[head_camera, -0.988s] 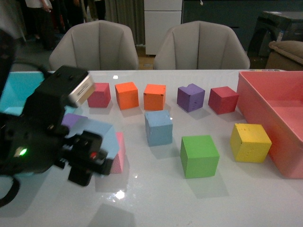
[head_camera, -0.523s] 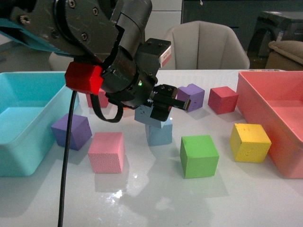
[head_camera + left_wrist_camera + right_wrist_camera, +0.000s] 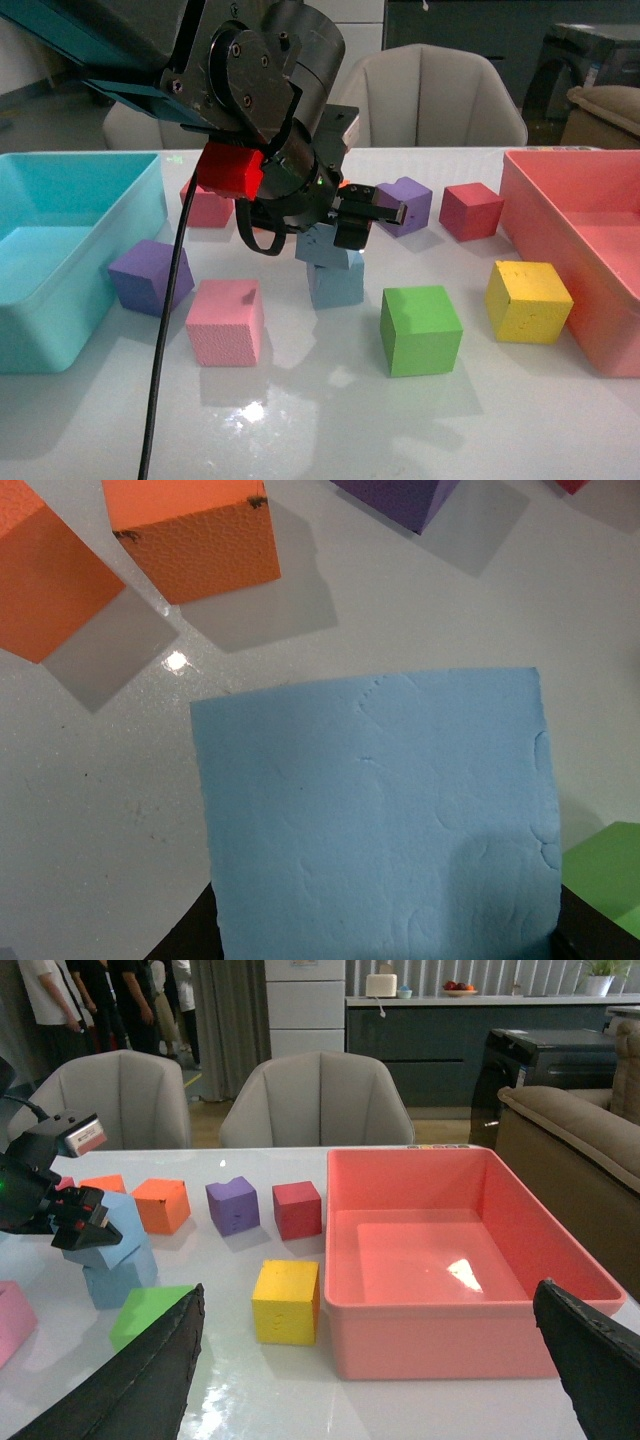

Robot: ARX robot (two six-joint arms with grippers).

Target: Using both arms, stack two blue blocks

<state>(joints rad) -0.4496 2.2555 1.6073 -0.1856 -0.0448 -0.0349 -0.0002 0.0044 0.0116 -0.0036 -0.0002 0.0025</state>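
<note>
A second ago the left arm point(image 3: 280, 60) crouched in the lower left of the front view. It has since swung up to fill the upper centre, and the left gripper point(image 3: 345, 230) is clamped on the upper blue block point(image 3: 318, 245), now at mid-frame. Half a second ago that block hung at much the same spot. Now it sits tilted, one corner down, on or just above the lower blue block point(image 3: 335, 285); I cannot confirm contact. The left wrist view shows its pitted face between the black fingers. I judge the stack nearly made, though the block wants levelling before release or it may slide off. The right gripper point(image 3: 365, 1350) takes no part, its fingers spread wide with nothing between them. The table point(image 3: 300, 440) is glossy white, with a lamp glare at lower centre. Going back, it carries a pink cube point(image 3: 225, 320), a green cube point(image 3: 420, 328), a yellow cube point(image 3: 528, 300) and a purple cube point(image 3: 150, 275). Behind them is the stack, with a turquoise bin point(image 3: 70, 320) at the left edge and a pink bin point(image 3: 600, 320) at the right. Beyond stand two pale chairs point(image 3: 425, 95) in a dim room.
</note>
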